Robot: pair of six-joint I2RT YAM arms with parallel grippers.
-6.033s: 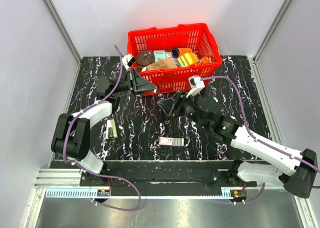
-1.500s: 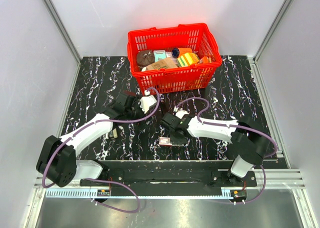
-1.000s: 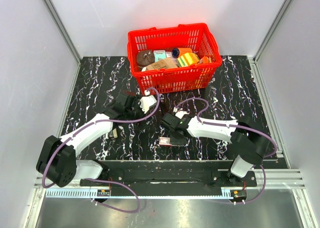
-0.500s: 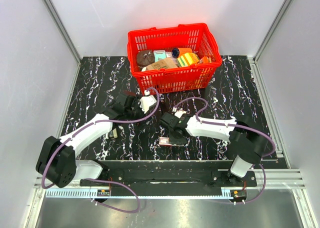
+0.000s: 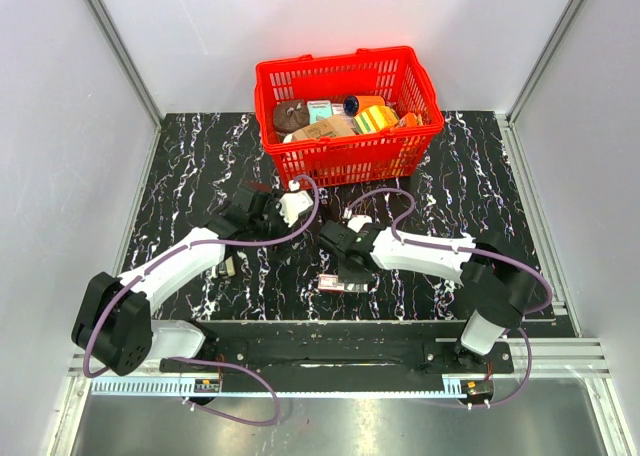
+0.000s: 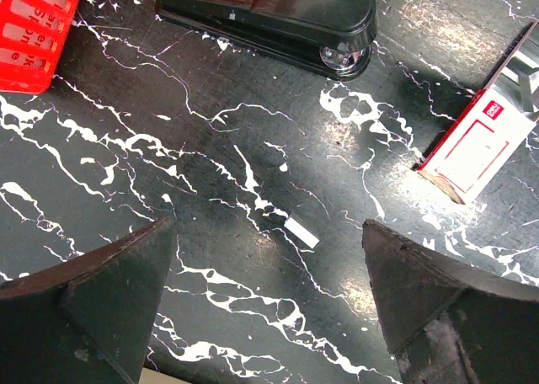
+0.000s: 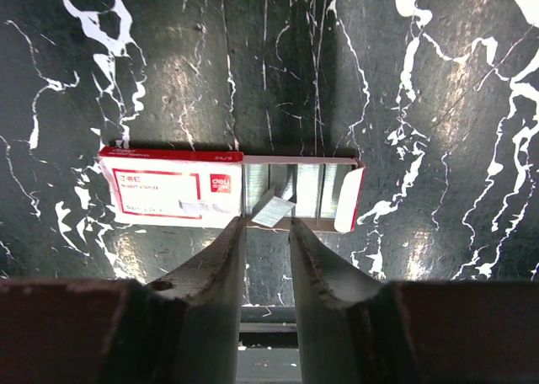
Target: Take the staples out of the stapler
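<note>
1. Right pincer: fingers nearly together with a thin gap between them, tips right at the open tray of the staple box.
2. A short staple strip sits tilted at those tips, over the staples in the tray. I can't tell whether it's pinched or just lying there.
3. The box lies flat on the tabletop. Its red-and-white sleeve is slid to one side and the tray sticks out the other end.
4. Left pincer: fingers spread wide with nothing in them, hanging above the tabletop beside the box on the left arm's side.
5. Stapler: black with a chrome nose, flat on the tabletop, near the box but apart from it, on its basket side. Neither pincer touches it. It's cut off at the edge of the left wrist view and I can't pick it out in the top view.
6. A loose strip lies on the tabletop near the box, touching neither it nor the stapler.
7. Red basket: well apart from the box, behind it, with mixed items inside.
</note>
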